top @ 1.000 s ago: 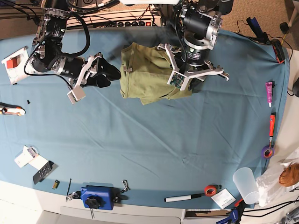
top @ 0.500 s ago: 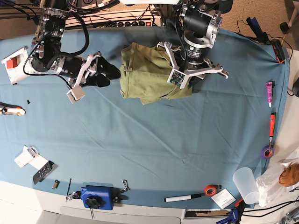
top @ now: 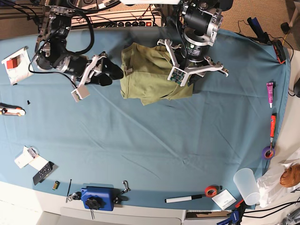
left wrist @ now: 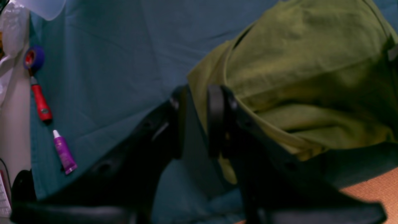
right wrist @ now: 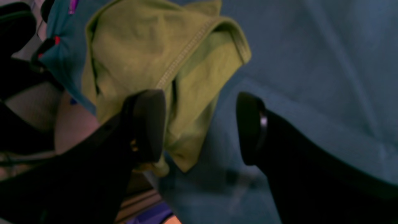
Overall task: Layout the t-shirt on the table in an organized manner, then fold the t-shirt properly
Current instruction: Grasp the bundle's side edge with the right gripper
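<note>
The olive-green t-shirt lies bunched in a heap at the back middle of the blue-teal table. My right gripper is open at the heap's left edge. In the right wrist view its jaws stand wide apart, one finger against a hemmed fold of the t-shirt. My left arm stands over the heap's right side and hides its fingers in the base view. In the left wrist view the left gripper has a narrow gap, with the t-shirt's edge lying in it.
A purple tube, a red screwdriver and purple tape lie along the right edge. A plastic cup, a marker and a blue device sit at the front. A white box is at the far left.
My right gripper has shifted slightly right, still beside the shirt's left edge. My left arm has shifted slightly toward the back. The shirt has barely moved.
</note>
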